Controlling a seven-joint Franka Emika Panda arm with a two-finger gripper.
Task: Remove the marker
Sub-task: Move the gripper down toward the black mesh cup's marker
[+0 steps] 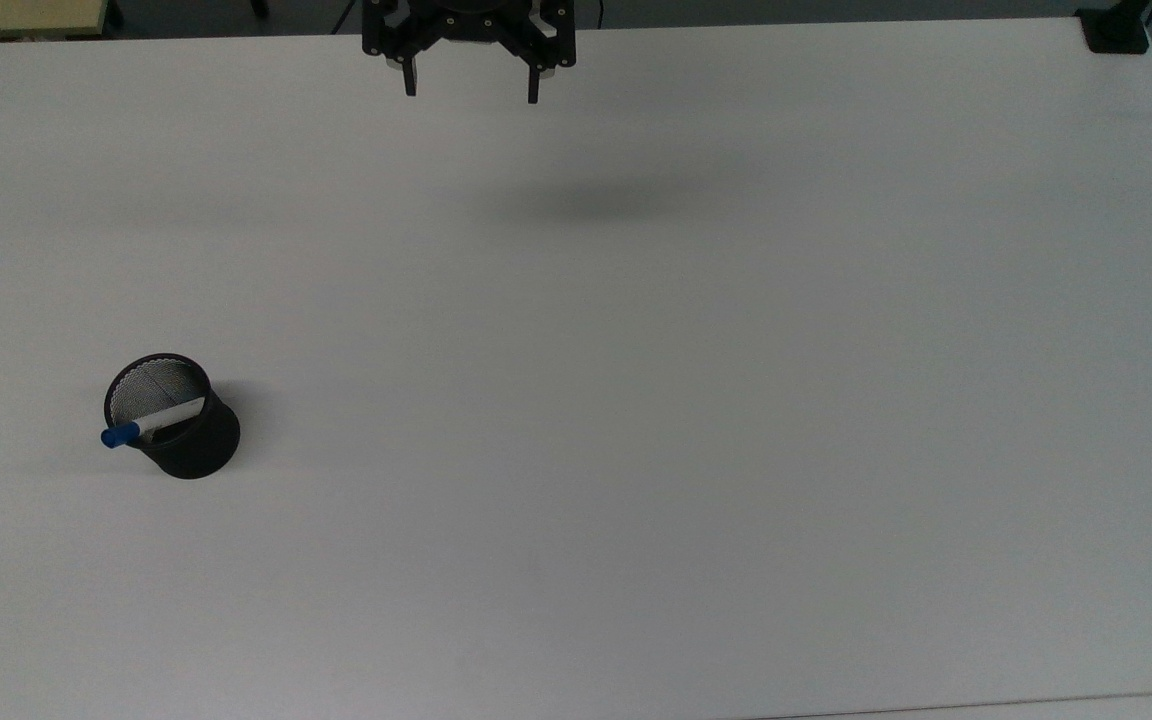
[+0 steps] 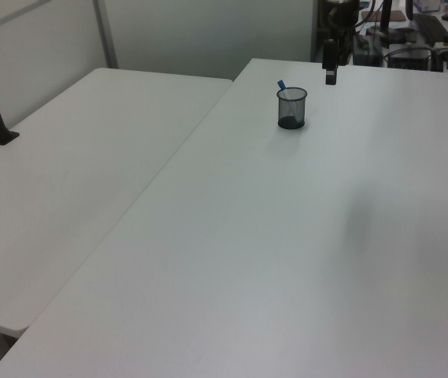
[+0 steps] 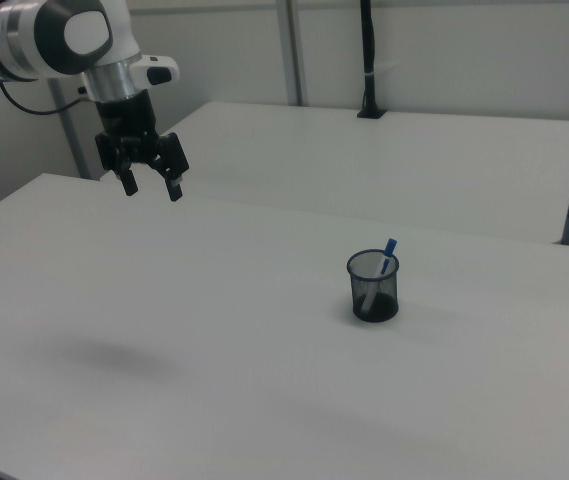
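One slim white marker with a blue cap (image 1: 151, 424) leans inside the black mesh cup (image 1: 186, 440); the black two-finger gripper (image 1: 471, 88) hangs well apart, wide open, holding nothing.

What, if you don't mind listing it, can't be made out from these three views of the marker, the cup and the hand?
- The marker's lower end: hidden inside the black mesh cup in the top view; the mesh wall blurs it in the right view.
- The arm above the hand: cut off by the top view's upper edge.
- The marker's blue cap: too small in the left view to show detail.
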